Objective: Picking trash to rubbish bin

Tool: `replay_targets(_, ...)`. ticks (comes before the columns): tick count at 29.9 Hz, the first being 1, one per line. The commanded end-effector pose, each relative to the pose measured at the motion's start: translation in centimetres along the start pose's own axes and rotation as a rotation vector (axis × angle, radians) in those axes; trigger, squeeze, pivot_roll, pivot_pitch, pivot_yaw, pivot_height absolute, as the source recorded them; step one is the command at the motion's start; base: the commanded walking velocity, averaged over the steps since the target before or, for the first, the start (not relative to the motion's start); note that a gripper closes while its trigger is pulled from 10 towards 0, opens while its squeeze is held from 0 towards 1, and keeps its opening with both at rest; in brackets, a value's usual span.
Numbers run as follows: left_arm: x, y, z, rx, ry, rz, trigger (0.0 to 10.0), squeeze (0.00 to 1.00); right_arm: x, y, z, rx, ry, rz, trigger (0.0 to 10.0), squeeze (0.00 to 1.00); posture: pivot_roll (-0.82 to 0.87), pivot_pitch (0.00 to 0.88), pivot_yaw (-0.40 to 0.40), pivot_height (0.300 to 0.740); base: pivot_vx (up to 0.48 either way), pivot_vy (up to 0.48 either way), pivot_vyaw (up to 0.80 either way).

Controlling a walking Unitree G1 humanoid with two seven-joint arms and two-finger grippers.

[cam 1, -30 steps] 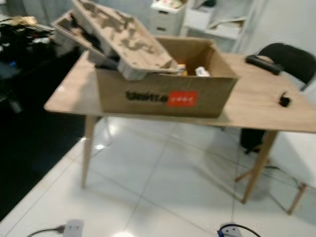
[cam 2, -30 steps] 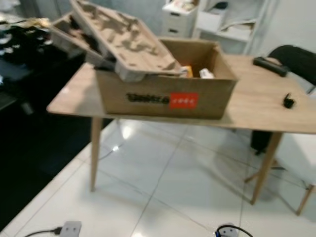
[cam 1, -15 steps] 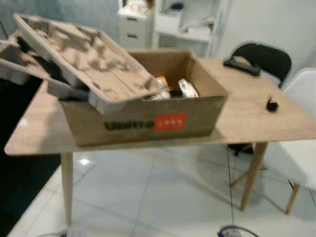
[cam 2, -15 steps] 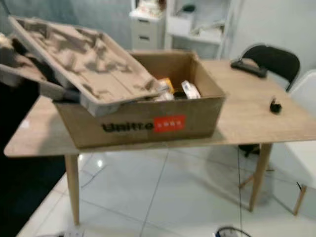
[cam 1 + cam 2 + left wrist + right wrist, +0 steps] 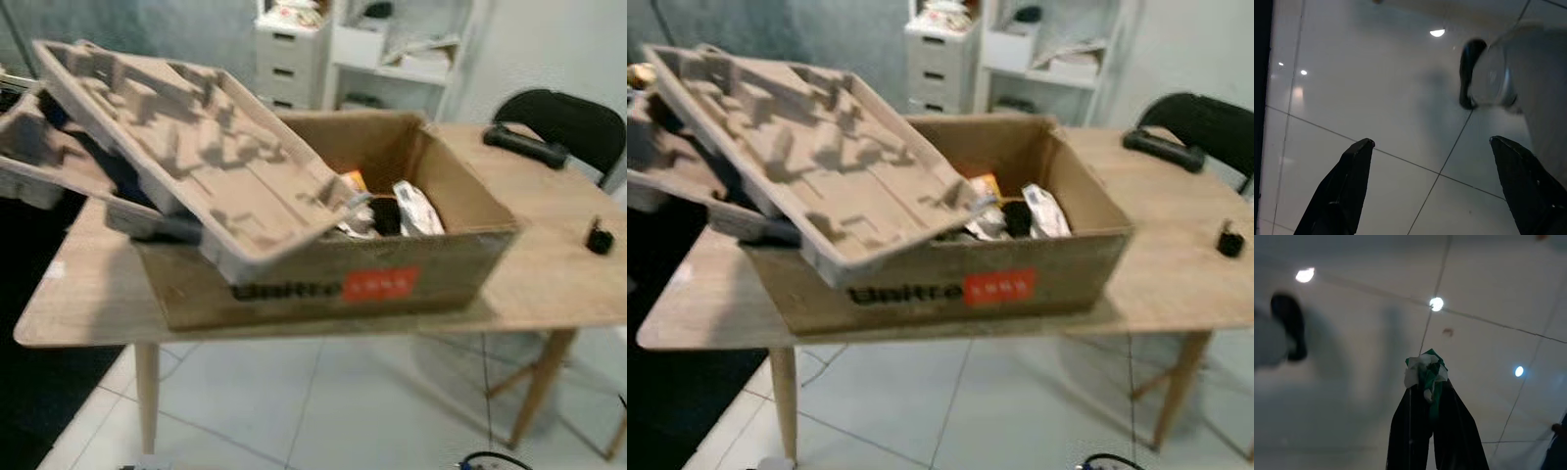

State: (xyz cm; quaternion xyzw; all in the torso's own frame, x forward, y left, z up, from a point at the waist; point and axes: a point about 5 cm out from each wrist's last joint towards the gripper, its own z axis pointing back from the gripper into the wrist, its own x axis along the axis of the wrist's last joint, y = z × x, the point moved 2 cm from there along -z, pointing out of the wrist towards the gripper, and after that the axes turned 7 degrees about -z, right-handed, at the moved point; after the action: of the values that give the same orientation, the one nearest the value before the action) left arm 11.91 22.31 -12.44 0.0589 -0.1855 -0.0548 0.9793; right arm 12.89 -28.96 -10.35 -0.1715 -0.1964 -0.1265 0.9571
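The right pincer (image 5: pixel 1432 404) is clamped on a crumpled green-and-white wrapper (image 5: pixel 1425 374), hanging low over the pale tiled floor (image 5: pixel 1352 382). The left pincer (image 5: pixel 1432 191) hangs empty, fingers apart. The cardboard box (image 5: pixel 392 274) serving as the bin stands ahead and above, on the wooden table (image 5: pixel 549 264) near its front edge, its open right half uncovered by the pulp tray (image 5: pixel 186 147). So the carry goes up and forward, and I judge the right arm suited. Shelves (image 5: pixel 411 49) stand behind.

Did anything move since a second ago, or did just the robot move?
Just the robot: its head camera came closer, so the cardboard box looks bigger. The molded pulp tray leans on the box as before, and the table things kept their places. The right gripper holds a green-and-white scrap; the left gripper is open.
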Motion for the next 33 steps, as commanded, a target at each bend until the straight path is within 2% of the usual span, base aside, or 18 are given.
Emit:
replay_targets(1, -0.6, -0.1, 0.1, -0.003, 0.019, -0.001, 10.0, 0.0, -1.3, 0.0, 0.1, -0.008, 0.04, -0.033, 10.0, 0.0, 0.06, 0.097, -0.042, 0.74, 0.27, 0.0, 0.0)
replay_targets(3, -0.6, -0.2, 0.0, -0.006, 0.018, -0.002, 10.0, 0.0, -1.4, -1.0, 0.1, -0.038, 0.043, -0.077, 10.0, 0.0, 0.06, 0.094, -0.042, 0.74, 0.262, 0.0, 0.0)
replay_targets(10, -0.8, -0.3, 0.0, 0.002, 0.028, 0.015, 10.0, 0.0, -2.3, -6.8, 0.5, -0.214, 0.067, -0.214, 10.0, 0.0, 0.05, 0.095, -0.047, 0.74, 0.0, 0.0, 0.0)
replay_targets(13, -0.8, -0.3, 0.0, 0.002, 0.028, 0.015, 10.0, 0.0, -2.4, -7.7, 0.7, -0.244, 0.067, -0.238, 10.0, 0.0, 0.05, 0.099, -0.045, 0.74, 0.0, 0.0, 0.0)
replay_targets(15, -0.8, -0.3, 0.1, 0.001, 0.029, 0.012, 10.0, 0.0, -2.3, -9.4, 1.0, -0.306, 0.061, -0.281, 10.0, 0.0, 0.04, 0.103, -0.045, 0.74, 0.0, 0.0, 0.0)
replay_targets(16, -0.8, -0.3, 0.1, 0.001, 0.029, 0.012, 10.0, 0.0, -2.3, -9.4, 1.0, -0.306, 0.061, -0.281, 10.0, 0.0, 0.04, 0.103, -0.045, 0.74, 0.0, 0.0, 0.0)
replay_targets(18, -0.9, -0.2, 0.1, 0.001, 0.032, 0.009, 10.0, 0.0, -1.9, -11.9, 1.5, -0.402, 0.038, -0.333, 10.0, 0.0, 0.04, 0.106, -0.042, 0.74, 0.0, 0.0, 0.0)
replay_targets(19, -0.9, -0.2, 0.1, 0.001, 0.032, 0.009, 10.0, 0.0, -1.9, -11.9, 1.5, -0.402, 0.038, -0.333, 10.0, 0.0, 0.04, 0.106, -0.042, 0.74, 0.0, 0.0, 0.0)
replay_targets(20, -1.0, -0.1, 0.1, 0.001, 0.032, 0.006, 10.0, 0.0, -1.6, -13.2, 1.8, -0.45, 0.023, -0.35, 10.0, 0.0, 0.04, 0.106, -0.041, 0.74, 0.0, 0.0, 0.0)
replay_targets(22, -0.9, -0.1, 0.1, 0.0, 0.033, 0.002, 10.0, 0.0, 0.1, -17.2, 3.1, -0.593, -0.045, -0.403, 10.0, 0.0, 0.04, 0.107, -0.04, 0.74, 0.0, 0.0, 0.0)
replay_targets(24, -0.9, 0.0, 0.1, 0.0, 0.033, 0.0, 10.0, 0.0, 1.9, -20.3, 4.5, -0.698, -0.116, -0.447, 10.0, 0.0, 0.03, 0.107, -0.038, 0.74, 0.0, 0.0, 0.0)
replay_targets(25, -0.9, 0.0, 0.1, 0.0, 0.033, 0.0, 10.0, 0.0, 1.9, -20.3, 4.5, -0.698, -0.116, -0.447, 10.0, 0.0, 0.03, 0.107, -0.038, 0.74, 0.0, 0.0, 0.0)
replay_targets(27, -0.9, 0.0, 0.1, 0.0, 0.032, -0.002, 10.0, 0.0, 5.4, -23.6, 6.5, -0.786, -0.256, -0.502, 10.0, 0.0, 0.03, 0.106, -0.037, 0.74, 0.0, 0.0, 0.0)
replay_targets(28, -0.9, 0.0, 0.1, 0.0, 0.032, -0.002, 10.0, 0.0, 5.4, -23.6, 6.5, -0.786, -0.256, -0.502, 10.0, 0.0, 0.03, 0.106, -0.037, 0.74, 0.0, 0.0, 0.0)
replay_targets(29, -0.9, 0.0, 0.1, -0.001, 0.032, -0.005, 10.0, 0.0, 9.1, -24.9, 7.8, -0.789, -0.408, -0.548, 10.0, 0.0, 0.02, 0.106, -0.036, 0.74, 0.0, 0.0, 0.0)
replay_targets(31, -0.8, 0.0, 0.1, -0.002, 0.031, -0.009, 10.0, 0.0, 15.7, -25.9, 10.6, -0.748, -0.682, -0.596, 10.0, 0.0, 0.02, 0.103, -0.035, 0.74, 0.0, 0.0, 0.0)
replay_targets(32, -0.8, 0.0, 0.1, -0.002, 0.031, -0.009, 10.0, 0.0, 15.7, -25.9, 10.6, -0.748, -0.682, -0.596, 10.0, 0.0, 0.02, 0.103, -0.035, 0.74, 0.0, 0.0, 0.0)
replay_targets(33, -0.8, 0.0, 0.1, -0.003, 0.03, -0.009, 10.0, 0.0, 19.0, -25.7, 12.1, -0.709, -0.82, -0.608, 10.0, 0.0, 0.02, 0.102, -0.036, 0.74, 0.0, 0.0, 0.0)
